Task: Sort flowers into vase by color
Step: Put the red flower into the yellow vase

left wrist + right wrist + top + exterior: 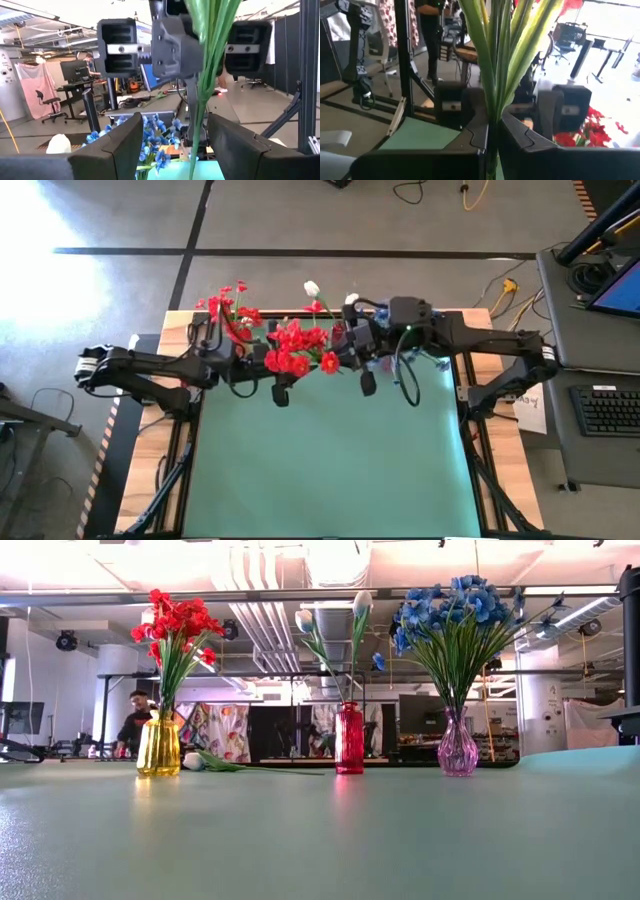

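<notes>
Handover of a green flower stem [492, 85] above the table's far edge, near the vases.

The stem stands upright, pinched in the right gripper [492, 142], whose fingers are closed on it. The left gripper [172, 137] faces it with fingers parted and the same stem between them, apparently untouched; likely a transfer or regrip. Past both grippers: red blooms in the yellow vase [159, 745], white buds in the red vase [349, 738], blue sprays in the pink vase [457, 743]. One white flower [235, 764] lies on the table.
</notes>
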`<state>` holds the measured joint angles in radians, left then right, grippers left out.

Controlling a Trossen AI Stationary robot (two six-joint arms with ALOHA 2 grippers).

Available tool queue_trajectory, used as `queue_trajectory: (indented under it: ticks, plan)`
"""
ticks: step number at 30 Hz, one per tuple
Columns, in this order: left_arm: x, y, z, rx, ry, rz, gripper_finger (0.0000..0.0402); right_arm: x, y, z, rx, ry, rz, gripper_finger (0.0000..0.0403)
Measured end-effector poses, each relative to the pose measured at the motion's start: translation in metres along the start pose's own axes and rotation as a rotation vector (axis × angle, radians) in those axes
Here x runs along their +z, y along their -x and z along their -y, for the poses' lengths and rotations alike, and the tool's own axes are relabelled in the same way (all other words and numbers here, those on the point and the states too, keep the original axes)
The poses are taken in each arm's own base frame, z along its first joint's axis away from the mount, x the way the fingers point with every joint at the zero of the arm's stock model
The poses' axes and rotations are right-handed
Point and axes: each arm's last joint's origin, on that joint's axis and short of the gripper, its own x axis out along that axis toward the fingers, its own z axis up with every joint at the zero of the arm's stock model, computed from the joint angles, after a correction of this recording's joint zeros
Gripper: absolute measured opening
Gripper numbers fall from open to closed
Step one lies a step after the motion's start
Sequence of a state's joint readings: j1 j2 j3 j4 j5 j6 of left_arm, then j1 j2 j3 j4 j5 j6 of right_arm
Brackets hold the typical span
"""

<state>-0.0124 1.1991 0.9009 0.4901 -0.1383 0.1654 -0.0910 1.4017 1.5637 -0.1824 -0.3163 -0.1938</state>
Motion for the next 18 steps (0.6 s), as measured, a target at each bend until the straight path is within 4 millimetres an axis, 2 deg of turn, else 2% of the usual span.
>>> queue_trajectory:
  ticks: [9, 14, 18]
  plan:
    - [-0.018, -0.016, 0.009, -0.105, 0.058, 0.001, 0.0208, -0.013, -0.021, 0.002, -0.002, 0.019, 0.024, 0.0017]
    - [-0.019, -0.018, 0.009, -0.102, 0.061, 0.013, 0.0206, -0.020, -0.028, 0.003, 0.002, 0.017, 0.000, 0.0017]
    - [-0.015, -0.016, 0.008, -0.097, 0.079, 0.022, 0.0178, -0.023, -0.031, 0.004, 0.004, 0.029, -0.008, 0.0020]
